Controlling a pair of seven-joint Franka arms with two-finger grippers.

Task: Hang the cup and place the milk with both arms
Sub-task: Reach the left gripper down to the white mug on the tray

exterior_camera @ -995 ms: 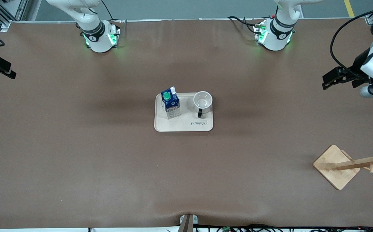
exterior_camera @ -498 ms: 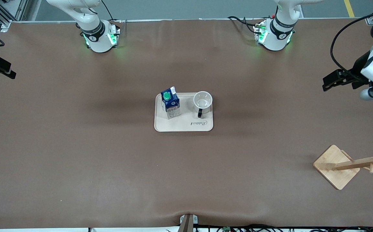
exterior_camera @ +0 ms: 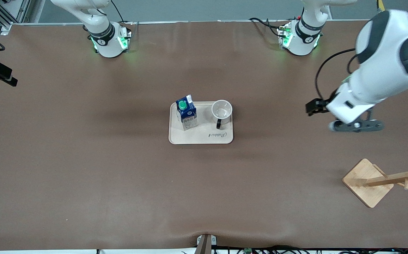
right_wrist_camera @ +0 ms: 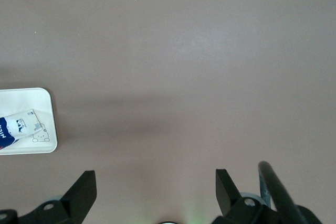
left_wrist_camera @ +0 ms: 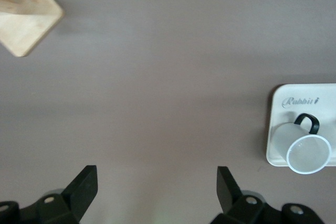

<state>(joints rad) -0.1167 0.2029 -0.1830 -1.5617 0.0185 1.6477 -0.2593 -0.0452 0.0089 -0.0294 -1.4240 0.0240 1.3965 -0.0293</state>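
The white cup [exterior_camera: 221,112] with its black handle stands on a cream tray [exterior_camera: 204,137] mid-table. The dark blue milk carton [exterior_camera: 186,113] with a green cap stands beside it, toward the right arm's end. My left gripper [exterior_camera: 312,107] is open and empty over bare table between the tray and the left arm's end. Its wrist view shows open fingers [left_wrist_camera: 84,187], the cup [left_wrist_camera: 304,149] and the tray [left_wrist_camera: 278,129]. My right gripper [exterior_camera: 2,76] waits open at the right arm's end of the table. Its wrist view [right_wrist_camera: 155,190] shows the tray's corner [right_wrist_camera: 37,98] and part of the milk [right_wrist_camera: 13,128].
A wooden cup rack [exterior_camera: 383,180] on a square base stands near the left arm's end, nearer the front camera than the tray. Its base also shows in the left wrist view [left_wrist_camera: 23,17]. The brown table [exterior_camera: 119,176] lies all around.
The left arm has swung in from the table's end toward the tray, its gripper now much closer to the cup. The right arm, tray, cup and milk have not moved.
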